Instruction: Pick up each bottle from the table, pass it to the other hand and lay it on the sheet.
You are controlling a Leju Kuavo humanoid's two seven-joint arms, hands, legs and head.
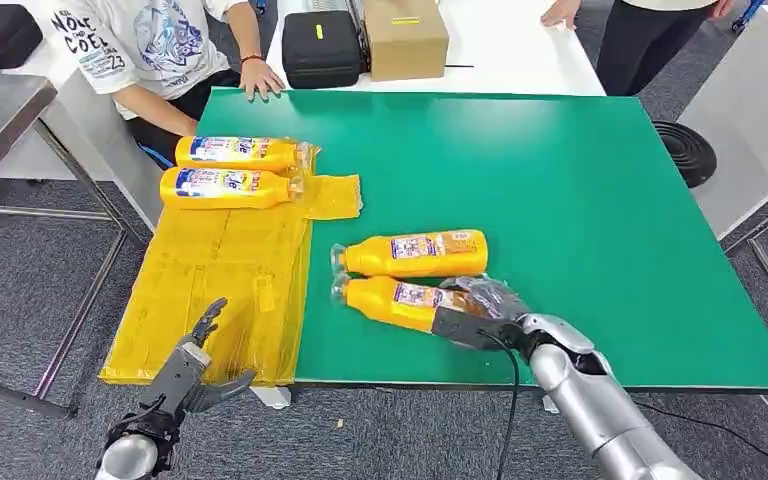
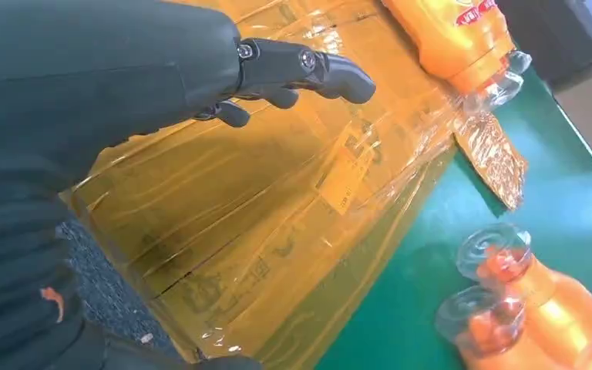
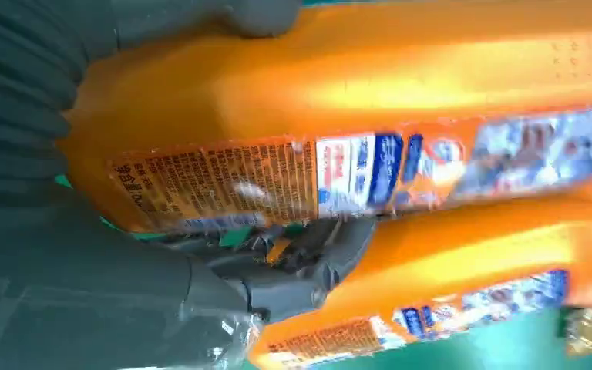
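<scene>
Two orange bottles lie side by side on the green table [image 1: 580, 180], caps pointing left. My right hand [image 1: 472, 312] grips the base end of the nearer bottle [image 1: 395, 298], which still lies on the table. In the right wrist view the thumb lies on one side of that bottle [image 3: 339, 85] and the fingers [image 3: 308, 262] sit between it and the farther bottle [image 3: 462, 301]. The farther bottle [image 1: 415, 253] lies untouched. Two more bottles [image 1: 235, 152] [image 1: 225, 187] lie on the far end of the yellow sheet [image 1: 220, 280]. My left hand [image 1: 198, 368] hovers open over the sheet's near edge, fingers [image 2: 301, 68] spread.
A person [image 1: 150, 45] sits at the table's far left corner with a hand on its edge. Another person [image 1: 650, 30] stands at the far right. A black case [image 1: 320, 45] and a cardboard box [image 1: 405, 38] sit on the white table behind. The sheet hangs over the table's left edge.
</scene>
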